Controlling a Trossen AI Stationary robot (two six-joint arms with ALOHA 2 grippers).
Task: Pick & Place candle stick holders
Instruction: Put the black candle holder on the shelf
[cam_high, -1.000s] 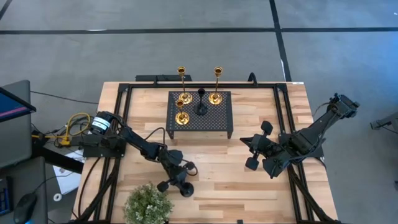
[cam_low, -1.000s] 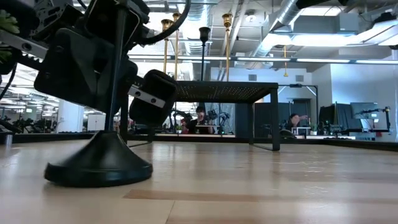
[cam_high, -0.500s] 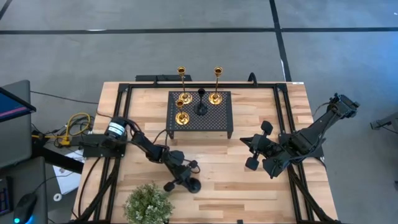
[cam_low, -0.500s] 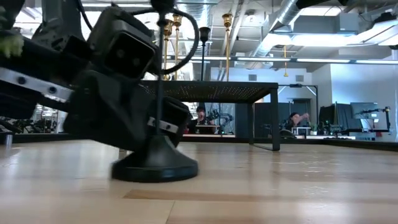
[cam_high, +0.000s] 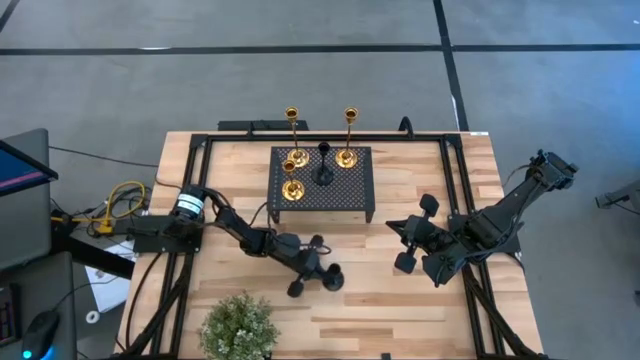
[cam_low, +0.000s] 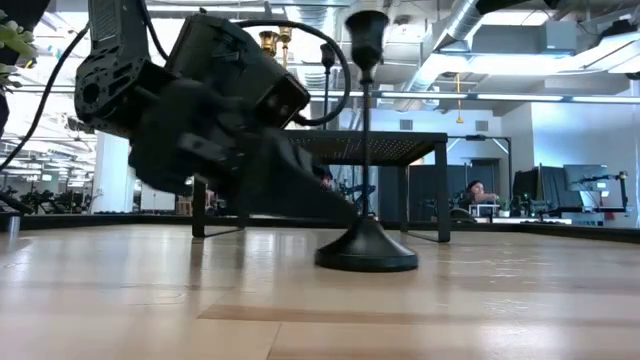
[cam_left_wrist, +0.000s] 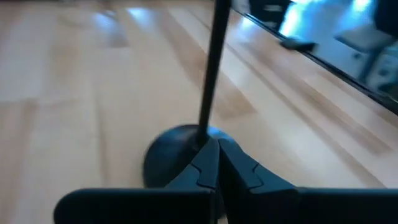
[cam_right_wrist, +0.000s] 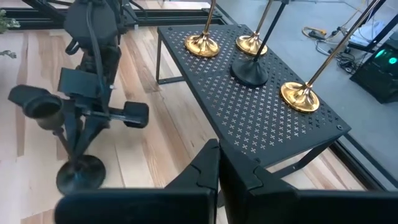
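From above, the left gripper (cam_high: 318, 262) is reaching low across the middle of the wooden counter (cam_high: 420, 300), below the black perforated stand (cam_high: 322, 183), with its fingers pressed together. A black candle holder (cam_high: 331, 279) is standing on the wood just at the fingertips, lower centre of the frame; whether the fingers are pinching its stem cannot be told. On the stand four holders are sitting: a tall gold one (cam_high: 292, 152) at the upper left, a tall gold one (cam_high: 347, 145) at the upper right, a short gold one (cam_high: 291, 187) at the left, and a black one (cam_high: 323, 166) in the middle. The right gripper (cam_high: 392, 226) is resting at the centre right with its fingers closed on nothing. A potted plant (cam_high: 238, 326) is sitting at the lower left.

At counter height, the black candle holder (cam_low: 366, 246) is standing upright at centre frame, the left gripper's dark body filling the upper left beside it.

In the left wrist view, the shut fingers (cam_left_wrist: 208, 169) are touching the holder's round base (cam_left_wrist: 166, 155), its stem rising to the top.

In the right wrist view, the right arm's fingers (cam_right_wrist: 205, 168) are lying shut at the bottom; the stand (cam_right_wrist: 261, 112) is filling the upper right, the black holder (cam_right_wrist: 79, 174) standing at the lower left
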